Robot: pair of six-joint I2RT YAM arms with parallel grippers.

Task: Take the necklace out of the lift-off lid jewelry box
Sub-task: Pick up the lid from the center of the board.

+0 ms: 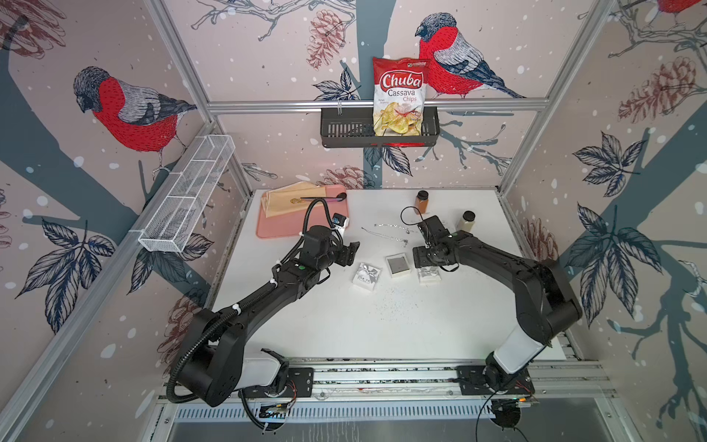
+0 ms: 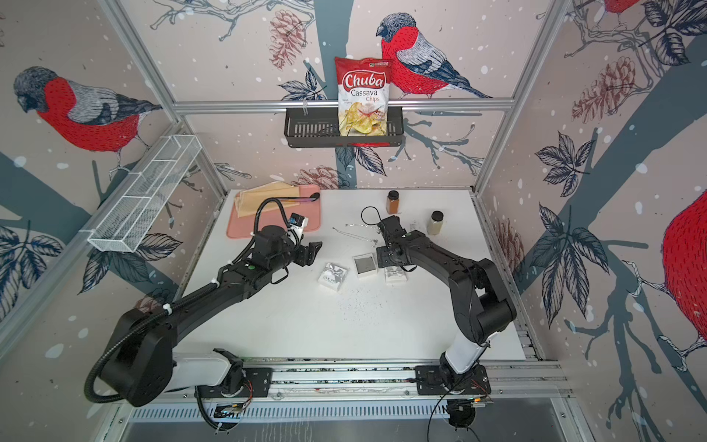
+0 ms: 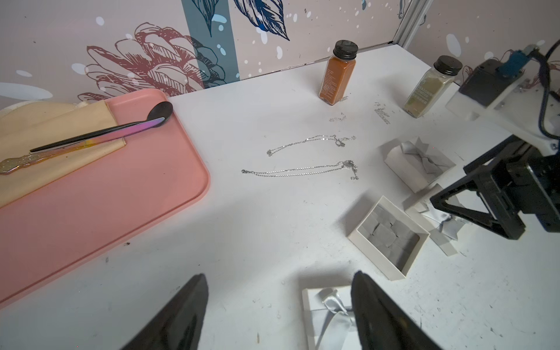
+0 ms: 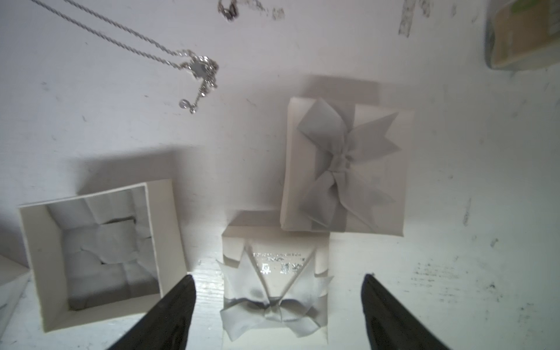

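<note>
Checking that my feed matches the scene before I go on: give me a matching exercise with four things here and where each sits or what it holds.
1. open box
2. necklaces
3. black spoon
4. chips bag

A. in the black basket on the wall
B. on the pink tray
C. loose on the table
D. only grey padding inside

Pairs: 1-D, 2-C, 3-B, 4-A

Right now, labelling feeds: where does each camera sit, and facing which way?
Both top views: high above the arm bases, looking down on the white table; both arms show.
Left wrist: faces necklaces and pink tray; open left tool shows.
Right wrist: looks down on bow-topped boxes; open right tool shows.
Shared: all show the open jewelry box.
</note>
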